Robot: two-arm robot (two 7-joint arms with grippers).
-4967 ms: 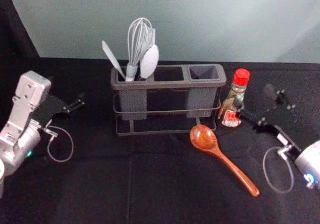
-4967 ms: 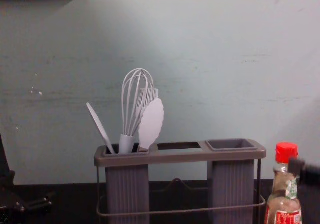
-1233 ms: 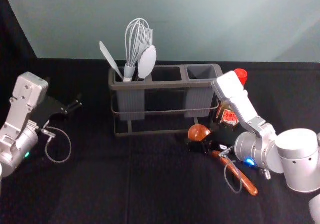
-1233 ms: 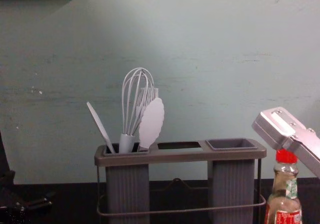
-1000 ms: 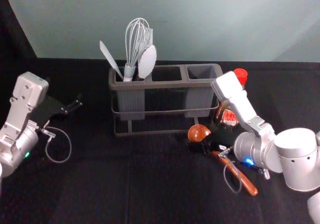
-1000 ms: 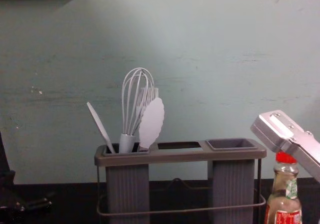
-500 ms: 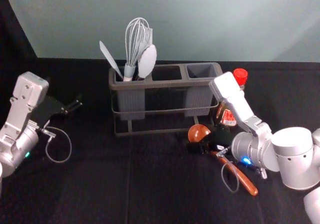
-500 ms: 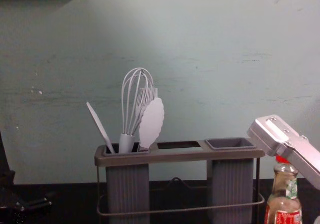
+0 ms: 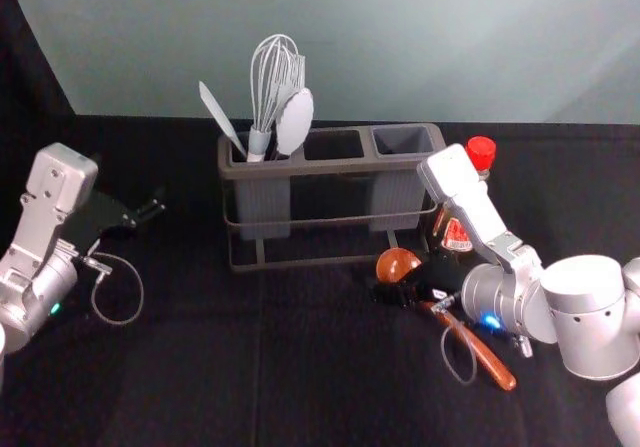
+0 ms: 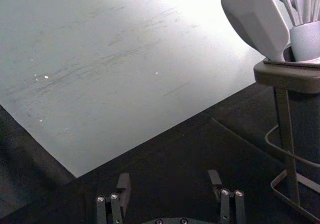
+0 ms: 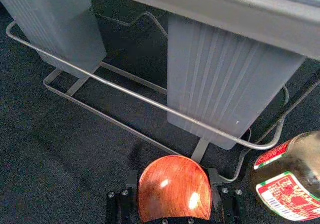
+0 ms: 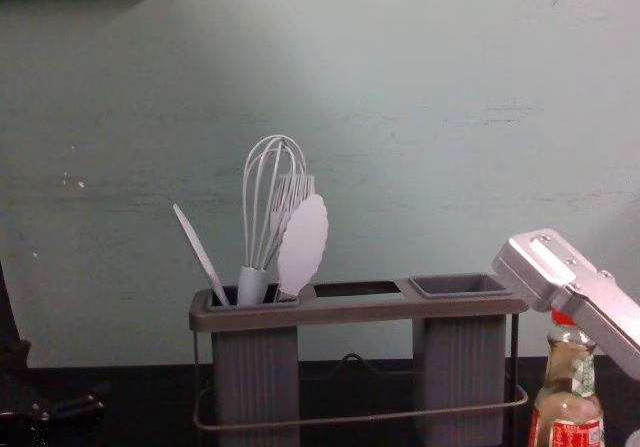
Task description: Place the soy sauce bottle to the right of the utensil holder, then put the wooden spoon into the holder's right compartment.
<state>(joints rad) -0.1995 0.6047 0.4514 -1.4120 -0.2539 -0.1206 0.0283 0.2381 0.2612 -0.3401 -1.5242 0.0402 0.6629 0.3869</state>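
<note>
In the head view my right gripper (image 9: 405,289) is low over the wooden spoon (image 9: 397,264), just in front of the holder, its arm crossing the handle. The right wrist view shows the right gripper (image 11: 174,178) closing on the spoon's reddish bowl (image 11: 175,189), one finger against each side. The grey utensil holder (image 9: 330,169) has its right compartment (image 9: 402,143) empty. The soy sauce bottle (image 9: 455,233), red-capped, stands upright at the holder's right, partly behind my right arm. My left gripper (image 9: 150,210) is parked at the left, open in the left wrist view (image 10: 167,181).
A whisk (image 12: 270,207), a white spatula (image 12: 200,254) and other pale utensils stand in the holder's left compartment. The holder's wire base (image 11: 115,126) runs close behind the spoon bowl. Black cloth (image 9: 180,367) covers the table, with a pale wall behind.
Since five seconds ago, my right gripper has moved from beside the bottle to the spoon bowl. More recently it shifted slightly left, and the holder's right end moved slightly left too.
</note>
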